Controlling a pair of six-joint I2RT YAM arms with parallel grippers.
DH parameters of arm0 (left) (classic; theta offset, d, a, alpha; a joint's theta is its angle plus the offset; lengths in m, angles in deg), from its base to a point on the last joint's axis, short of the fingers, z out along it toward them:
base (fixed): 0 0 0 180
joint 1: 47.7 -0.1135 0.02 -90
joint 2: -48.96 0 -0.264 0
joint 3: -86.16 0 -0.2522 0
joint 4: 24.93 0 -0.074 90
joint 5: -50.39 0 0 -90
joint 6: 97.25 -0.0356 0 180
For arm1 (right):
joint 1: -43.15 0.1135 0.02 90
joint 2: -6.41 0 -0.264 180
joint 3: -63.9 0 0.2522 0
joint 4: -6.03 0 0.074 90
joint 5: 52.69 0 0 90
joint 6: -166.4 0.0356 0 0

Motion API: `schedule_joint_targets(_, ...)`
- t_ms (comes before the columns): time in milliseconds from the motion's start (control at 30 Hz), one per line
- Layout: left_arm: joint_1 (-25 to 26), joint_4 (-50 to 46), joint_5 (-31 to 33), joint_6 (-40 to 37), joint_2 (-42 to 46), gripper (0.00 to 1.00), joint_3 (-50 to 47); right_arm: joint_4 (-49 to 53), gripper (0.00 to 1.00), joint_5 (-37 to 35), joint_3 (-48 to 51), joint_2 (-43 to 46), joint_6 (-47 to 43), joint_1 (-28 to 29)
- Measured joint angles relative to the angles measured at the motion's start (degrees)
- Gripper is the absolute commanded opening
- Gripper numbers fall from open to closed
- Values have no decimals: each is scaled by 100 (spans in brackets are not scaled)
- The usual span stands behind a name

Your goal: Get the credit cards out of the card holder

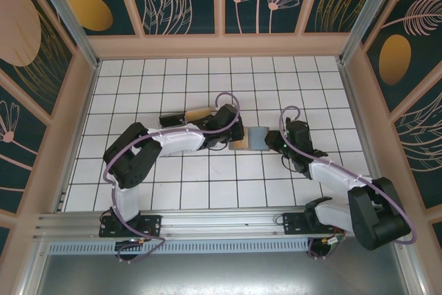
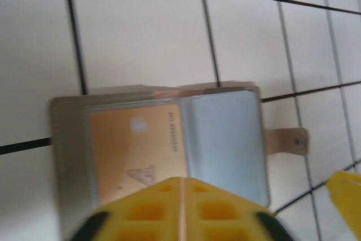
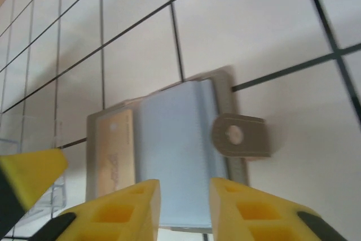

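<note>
Left tool [image 2: 183,189]: yellow fingers pressed together at edge of see-through rectangular plastic card holder [image 2: 67,139]. Right tool [image 3: 184,189]: fingers slightly parted, over flat bluish-grey plastic sleeves of holder, beside orange card [image 2: 135,150]. Holder flat on white tiled table [image 2: 141,32].

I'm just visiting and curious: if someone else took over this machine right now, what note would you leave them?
Left gripper: shut, at the card holder's near edge; unclear if it pinches anything.
Right gripper: open, by the grey sleeves' end.
The card holder lies flat on the tiled table between the arms, orange card in its pocket beside the grey plastic sleeves.
Done: no card pulled out that I can confirm.
Left: draw out the cards.
</note>
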Motion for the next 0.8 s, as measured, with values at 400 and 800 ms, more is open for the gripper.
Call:
schedule_joint_targets(400, -59, -382, 396, -22, -48, 0, -9, -448, 19, 603, -463, -949, 35, 247)
schedule_joint_targets(800, -59, -468, 365, -20, -354, 0, -9, -511, 15, 918, -1051, -1932, 81, 452)
